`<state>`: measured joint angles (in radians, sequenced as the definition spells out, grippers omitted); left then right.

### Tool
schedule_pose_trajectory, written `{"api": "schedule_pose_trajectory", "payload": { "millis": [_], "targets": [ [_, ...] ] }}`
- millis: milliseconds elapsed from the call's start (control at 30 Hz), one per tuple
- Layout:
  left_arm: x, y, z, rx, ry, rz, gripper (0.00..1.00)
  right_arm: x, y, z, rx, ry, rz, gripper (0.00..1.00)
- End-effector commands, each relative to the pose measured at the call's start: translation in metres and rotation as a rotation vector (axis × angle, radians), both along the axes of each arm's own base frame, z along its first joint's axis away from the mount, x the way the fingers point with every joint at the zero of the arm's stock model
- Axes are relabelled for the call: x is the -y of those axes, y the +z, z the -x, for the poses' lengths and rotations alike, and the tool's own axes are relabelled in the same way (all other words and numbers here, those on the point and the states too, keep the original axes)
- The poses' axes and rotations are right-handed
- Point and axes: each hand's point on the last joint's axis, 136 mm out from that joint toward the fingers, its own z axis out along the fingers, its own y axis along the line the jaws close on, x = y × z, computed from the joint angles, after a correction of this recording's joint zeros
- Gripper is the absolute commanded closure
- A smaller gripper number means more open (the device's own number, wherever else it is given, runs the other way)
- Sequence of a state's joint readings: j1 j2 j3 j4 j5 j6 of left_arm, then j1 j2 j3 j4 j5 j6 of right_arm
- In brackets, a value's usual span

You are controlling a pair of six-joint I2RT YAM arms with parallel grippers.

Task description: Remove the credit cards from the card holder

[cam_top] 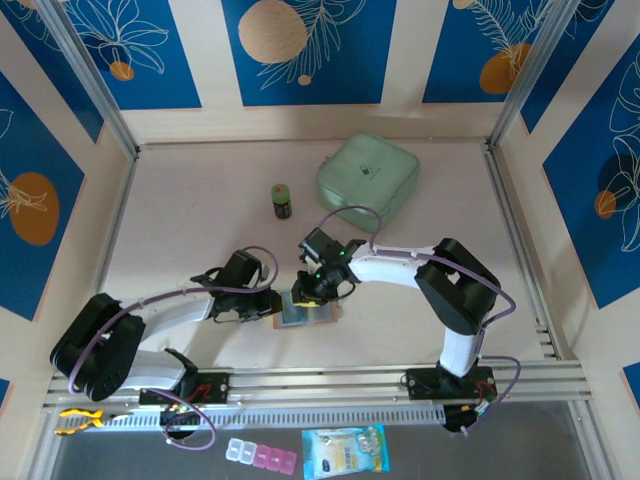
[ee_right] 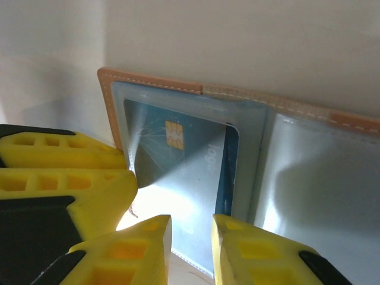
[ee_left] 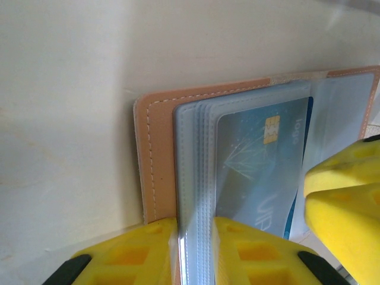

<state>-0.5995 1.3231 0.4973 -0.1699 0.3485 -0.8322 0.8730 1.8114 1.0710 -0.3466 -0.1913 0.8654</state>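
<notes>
A small, flat pinkish-tan leather card holder [cam_top: 320, 316] lies open on the pale wooden desk [cam_top: 200, 220], close to the middle of its near edge, between the two arms. In the left wrist view, pale stitching runs along the leather rim [ee_left: 155, 160]. Inside is a stack of thin, glossy, grey see-through plastic pockets [ee_left: 193, 178]. The top pocket on that side holds a dark blue and teal plastic credit card [ee_left: 261, 172] with rounded corners, a gold chip, a white starburst print and pale lettering. The pocket on the other half [ee_right: 320, 172] looks clear and shiny.

The left gripper [ee_left: 195, 255], with blocky yellow ribbed fingers, is pinched on the edge of the pocket stack, which fills the gap between its fingers. The right gripper [ee_right: 193, 246] has the same yellow fingers, set a narrow gap apart astride the near edge of the card-bearing pocket. I cannot tell whether they press on it.

Toward the far right of the desk sits a big, soft, mint-green zip case [cam_top: 368, 180] with rounded corners. A small dark green bottle [cam_top: 283, 200] stands upright just to its left.
</notes>
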Motion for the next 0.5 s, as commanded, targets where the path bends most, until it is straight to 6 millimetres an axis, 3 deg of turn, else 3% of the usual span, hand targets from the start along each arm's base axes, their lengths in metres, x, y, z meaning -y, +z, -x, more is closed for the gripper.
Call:
{"api": "schedule_pose_trajectory", "payload": {
  "millis": [0, 467],
  "targets": [
    [-0.004, -0.003, 0.005, -0.027, 0.006, -0.008, 0.78, -0.006, -0.001, 0.002, -0.016, 0.023, -0.005, 0.74],
    [-0.005, -0.004, 0.005, -0.031, 0.007, -0.013, 0.78, 0.01, -0.011, 0.004, 0.007, 0.025, 0.092, 0.73]
  ]
}}
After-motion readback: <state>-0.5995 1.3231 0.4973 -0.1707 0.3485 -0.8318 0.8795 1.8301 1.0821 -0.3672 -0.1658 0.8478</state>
